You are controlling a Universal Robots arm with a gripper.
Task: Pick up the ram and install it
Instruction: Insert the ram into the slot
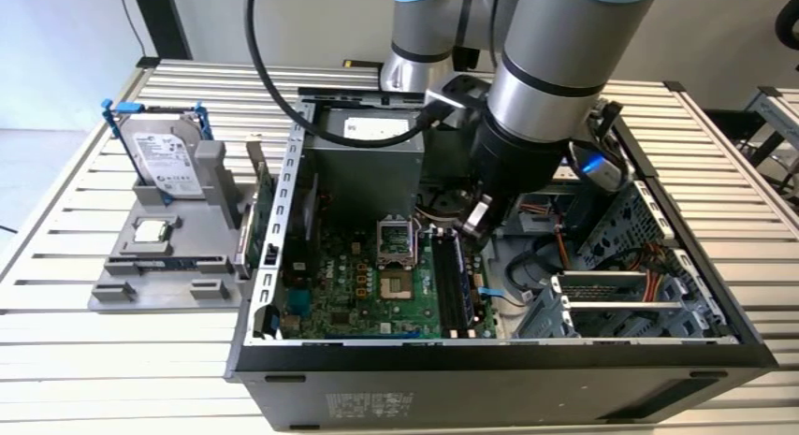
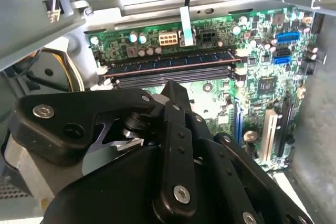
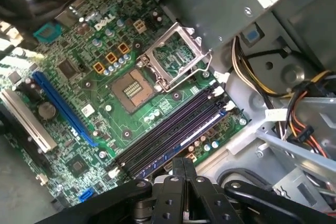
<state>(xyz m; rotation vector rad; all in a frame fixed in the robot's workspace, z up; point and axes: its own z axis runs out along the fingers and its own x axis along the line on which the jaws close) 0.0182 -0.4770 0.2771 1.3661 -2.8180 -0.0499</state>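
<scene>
Gripper [image 3: 184,163] is down inside the open case [image 1: 500,360], right over the memory slots [image 3: 173,129]. Fingers are pressed together, nothing visible between them, so you're not carrying anything.

The ram [image 2: 168,61]: my read is that it's the long dark stick standing in the slot row nearest the board edge, also visible in the exterior view [image 1: 456,276]. Judgement only, since the chips are hard to make out. A closed tip over that row fits a push-down on the stick's top edge rather than a grasp. I can't tell whether the tip touches it.

The white latches [image 2: 102,70] at the slot ends are visible, but I can't tell whether they've snapped in. Check them before you call the stick seated.

Around it:
- The processor socket [image 3: 173,56] sits just beside the slots with its frame flipped open and bare, so keep the arm off it.
- The cable bundle [image 3: 294,119] and drive cage are on the far side of the slots, near the wrist. Clearance is tight there.
- The power supply [image 1: 362,126] is left of the arm in the exterior view.

Outside the case, on the exterior view's left, the grey fixture [image 1: 125,285] holds the hard drive [image 1: 168,159] upright and the processor chip [image 1: 152,231] flat. A green board [image 1: 265,220] stands on edge between the fixture and the case wall. I can't tell what it is.
</scene>
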